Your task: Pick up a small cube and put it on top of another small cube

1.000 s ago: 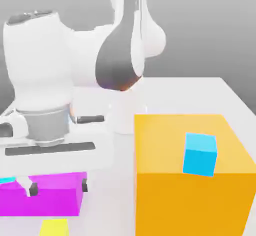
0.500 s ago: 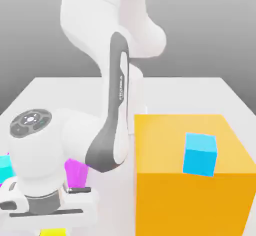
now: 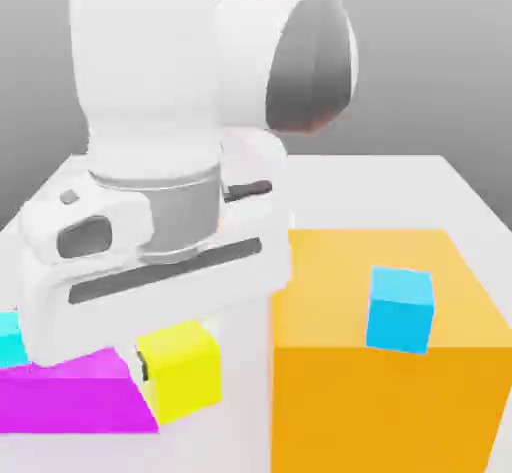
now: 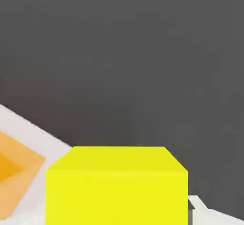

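A small bright yellow cube point(image 3: 185, 379) hangs tilted just under the white hand, in front of the magenta block point(image 3: 70, 393). My gripper point(image 3: 176, 365) is shut on it, and one dark fingertip point(image 3: 141, 365) shows against the cube's side toward the exterior view's left. The cube looks lifted off the table. In the hand view the same yellow cube point(image 4: 116, 186) sits close up between the fingers.
A large orange block point(image 3: 380, 361) stands at the exterior view's right with a small cyan cube point(image 3: 400, 309) on it. Another cyan cube point(image 3: 9, 339) sits at the far left on top of the magenta block. White table point(image 3: 400, 186) stretches behind. The orange block point(image 4: 14, 164) also appears beside the held cube.
The hand dropped onto the yellow cube lying near the front edge, the fingers went from open to shut on it, and the hand has risen with the cube.
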Tool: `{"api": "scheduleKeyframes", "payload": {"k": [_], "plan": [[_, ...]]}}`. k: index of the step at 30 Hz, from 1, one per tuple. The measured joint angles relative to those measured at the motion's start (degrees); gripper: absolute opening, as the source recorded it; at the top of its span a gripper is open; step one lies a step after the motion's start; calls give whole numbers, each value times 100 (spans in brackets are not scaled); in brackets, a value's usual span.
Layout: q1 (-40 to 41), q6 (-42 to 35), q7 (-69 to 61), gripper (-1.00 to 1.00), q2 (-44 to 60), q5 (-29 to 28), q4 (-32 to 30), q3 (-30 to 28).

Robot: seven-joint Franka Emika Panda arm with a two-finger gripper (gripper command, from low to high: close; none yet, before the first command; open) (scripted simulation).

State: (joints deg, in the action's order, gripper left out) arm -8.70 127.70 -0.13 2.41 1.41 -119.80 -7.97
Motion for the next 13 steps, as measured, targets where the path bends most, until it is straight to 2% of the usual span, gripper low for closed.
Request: {"api": "scheduleKeyframes", "payload": {"k": [5,7,9,10,13], "plan": [[-789,-1160,-776,-100,-859,-242,16,403],[-923,-1076,-881,-100,-831,-175,-245,473],[-939,-681,-914,-100,-689,-151,-550,477],[-938,-511,-921,100,-628,-145,-668,477],[-938,-511,-922,100,-628,-145,-668,477]]}}
